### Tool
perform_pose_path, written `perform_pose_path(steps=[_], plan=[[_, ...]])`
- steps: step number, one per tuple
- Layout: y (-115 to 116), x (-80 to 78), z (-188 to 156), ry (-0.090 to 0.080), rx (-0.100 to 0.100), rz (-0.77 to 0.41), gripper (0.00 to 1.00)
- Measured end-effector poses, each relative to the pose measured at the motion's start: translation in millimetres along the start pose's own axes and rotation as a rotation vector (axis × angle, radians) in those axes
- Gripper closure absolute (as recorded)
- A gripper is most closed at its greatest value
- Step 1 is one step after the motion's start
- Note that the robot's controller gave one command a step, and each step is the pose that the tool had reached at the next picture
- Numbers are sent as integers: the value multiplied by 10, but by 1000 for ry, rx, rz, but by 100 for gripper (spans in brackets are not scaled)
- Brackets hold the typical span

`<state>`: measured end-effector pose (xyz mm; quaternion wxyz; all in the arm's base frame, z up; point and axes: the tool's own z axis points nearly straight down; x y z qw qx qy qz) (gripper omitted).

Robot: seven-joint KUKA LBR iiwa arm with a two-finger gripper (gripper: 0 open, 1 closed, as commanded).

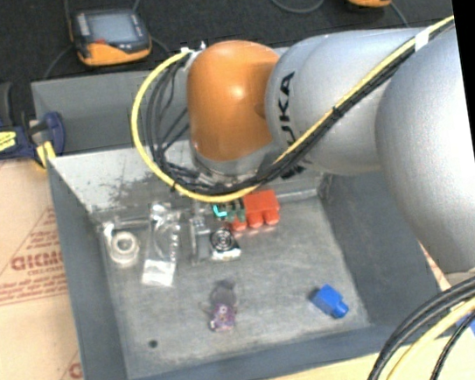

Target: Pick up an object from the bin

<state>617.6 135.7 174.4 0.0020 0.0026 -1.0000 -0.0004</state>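
Observation:
My gripper [220, 240] hangs low over the middle of the bin's far half, mostly hidden under the arm's wrist. A red block [257, 212] lies just to its right, touching or nearly touching it. A crumpled clear plastic bag [162, 244] lies just to its left. Whether anything sits inside the gripper cannot be made out.
A small white ring-shaped roll [124, 247] lies left of the bag. A small purple thing [222, 314] lies on the bin floor nearer the front, and a blue block [329, 301] at the front right. The arm covers the bin's far right.

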Motion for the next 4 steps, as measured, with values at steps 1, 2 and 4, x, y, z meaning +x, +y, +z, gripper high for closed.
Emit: perform_pose_path(steps=[1,2,4], plan=[[-350,701,613,1,2,-289,0],[-387,1101,1055,-2,2,-532,0],[-377,1113,-268,-15,3,-536,100]])
